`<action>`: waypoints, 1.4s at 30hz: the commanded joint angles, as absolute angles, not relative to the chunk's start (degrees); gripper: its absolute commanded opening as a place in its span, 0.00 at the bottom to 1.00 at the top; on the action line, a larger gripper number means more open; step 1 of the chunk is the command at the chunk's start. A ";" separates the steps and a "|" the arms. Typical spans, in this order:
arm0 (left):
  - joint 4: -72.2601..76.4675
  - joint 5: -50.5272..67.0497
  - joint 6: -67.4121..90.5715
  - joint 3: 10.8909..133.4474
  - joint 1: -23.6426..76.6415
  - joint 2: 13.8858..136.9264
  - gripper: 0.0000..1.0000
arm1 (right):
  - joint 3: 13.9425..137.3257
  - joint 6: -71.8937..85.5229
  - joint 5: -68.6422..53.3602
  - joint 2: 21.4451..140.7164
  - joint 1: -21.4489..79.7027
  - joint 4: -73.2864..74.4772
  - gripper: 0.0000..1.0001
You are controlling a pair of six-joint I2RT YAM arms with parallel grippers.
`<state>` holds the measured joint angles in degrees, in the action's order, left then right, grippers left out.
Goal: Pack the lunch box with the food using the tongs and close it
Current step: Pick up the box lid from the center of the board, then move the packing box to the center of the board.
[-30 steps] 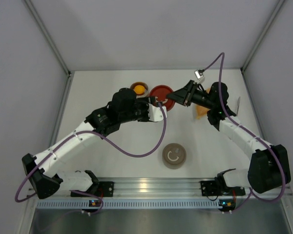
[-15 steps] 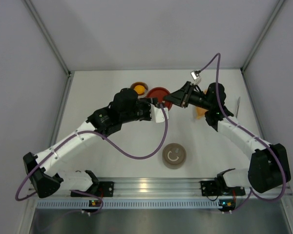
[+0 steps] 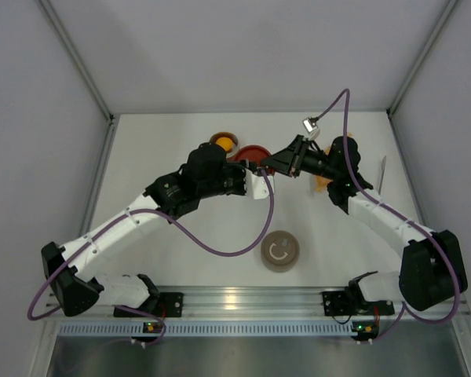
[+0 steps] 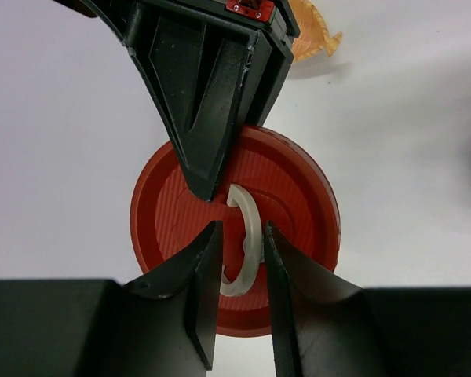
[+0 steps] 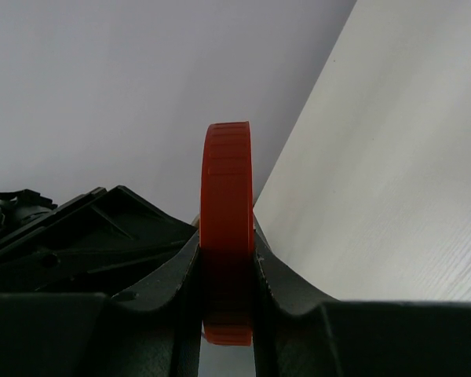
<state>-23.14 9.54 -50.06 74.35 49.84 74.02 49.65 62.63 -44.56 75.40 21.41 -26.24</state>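
Lunch-box lid (image 4: 298, 196), red and round, sits clamped by its rim between the fingers of the right gripper (image 5: 226, 250). Left gripper (image 4: 239, 236) straddles the lid's white ring handle (image 4: 255, 224), jaws narrowly apart and not yet pinching it (a gap shows on one side). Likely trouble: the ring slips past a fingertip, or the two grippers, nearly touching over the lid, collide and jar it loose.

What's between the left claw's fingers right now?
The white ring handle of the red lid, standing in the gap between the fingers of the left claw, which are not clamped on it. The left wrist view shows it.
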 commanded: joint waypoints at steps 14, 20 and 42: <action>-20.83 6.07 -54.05 69.96 50.01 72.60 0.30 | 50.36 58.62 -47.55 72.33 23.73 -29.53 0.00; -20.74 4.31 -54.14 69.79 50.01 72.33 0.21 | 50.36 56.25 -48.08 72.07 23.82 -27.25 0.00; -52.27 -3.96 -21.02 108.07 41.41 101.40 0.00 | 73.73 29.82 -53.79 79.01 -0.16 12.99 0.99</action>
